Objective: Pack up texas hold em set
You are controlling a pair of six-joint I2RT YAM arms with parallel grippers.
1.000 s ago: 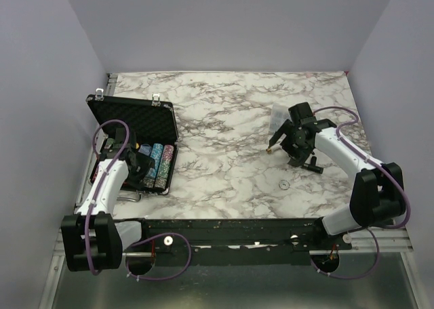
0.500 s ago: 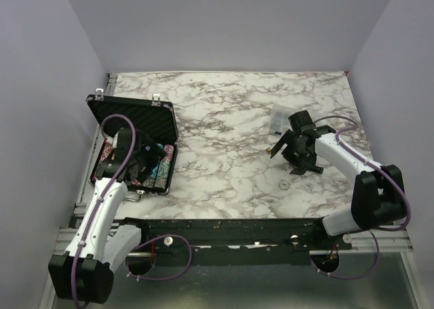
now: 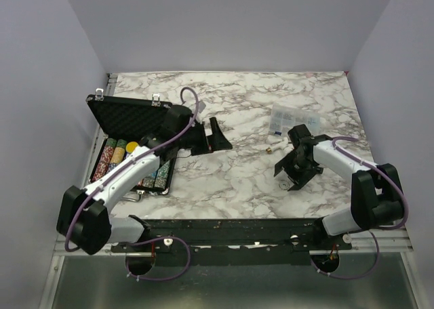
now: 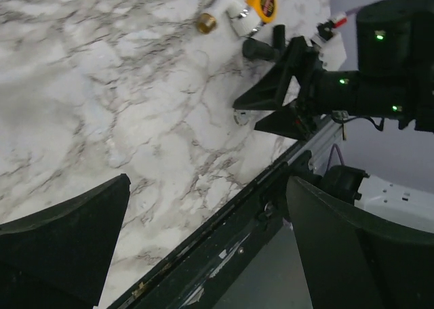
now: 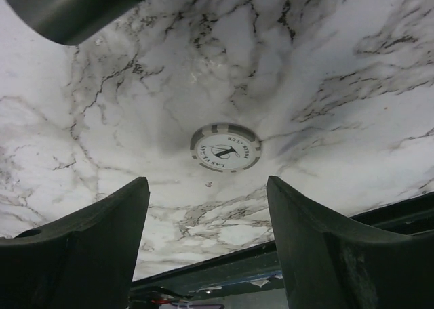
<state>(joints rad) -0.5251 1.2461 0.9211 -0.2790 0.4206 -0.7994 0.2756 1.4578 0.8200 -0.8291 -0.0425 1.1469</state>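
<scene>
The black case (image 3: 133, 116) lies open at the table's left, lid propped up, with rows of coloured poker chips (image 3: 112, 157) inside. My left gripper (image 3: 220, 138) (image 4: 207, 187) hangs open and empty over the marble, right of the case. A white round chip (image 5: 226, 147) lies flat on the marble just beyond my right gripper (image 5: 205, 183) (image 3: 291, 173). That gripper is low over the table and open, with nothing between its fingers. In the top view the chip shows beside the right gripper.
A clear plastic compartment box (image 3: 288, 117) sits at the back right. A yellow ring with a brass-tipped tool (image 4: 261, 1) (image 3: 270, 148) lies just left of the right gripper. The black front rail (image 3: 230, 229) runs along the table's near edge.
My left arm swung out of the case to the right over the table, and its jaws opened wide. My right gripper moved nearer and lower over the white chip, and its jaws narrowed a little.
</scene>
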